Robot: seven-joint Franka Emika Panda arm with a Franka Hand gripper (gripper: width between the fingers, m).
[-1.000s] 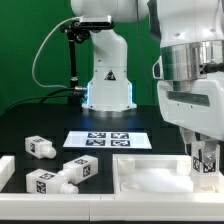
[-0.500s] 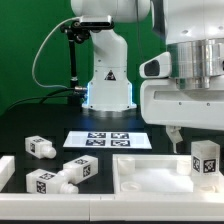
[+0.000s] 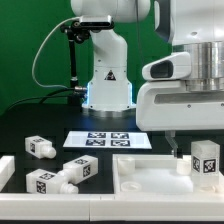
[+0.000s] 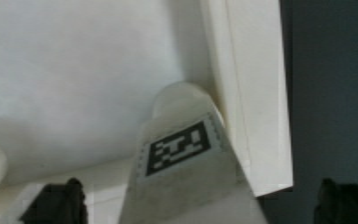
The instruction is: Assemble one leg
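Note:
A white leg [image 3: 205,160] with a black-and-white tag stands upright on the large white panel [image 3: 145,172], near its corner at the exterior view's right. My gripper [image 3: 198,138] hangs just above it, open and empty, with one finger [image 3: 172,145] showing beside the leg. In the wrist view the same leg [image 4: 185,150] lies below and between my two dark fingertips [image 4: 55,205], which stand wide apart around the leg. The panel's raised rim [image 4: 247,60] runs beside the leg.
Three more tagged legs lie loose on the black table at the exterior view's left [image 3: 40,146], [image 3: 80,168], [image 3: 45,182]. The marker board [image 3: 108,139] lies behind the panel. The arm's base [image 3: 108,85] stands at the back.
My gripper was down around the leg one second ago. It has since let go and shifted slightly at the same height. The leg stays standing on the panel.

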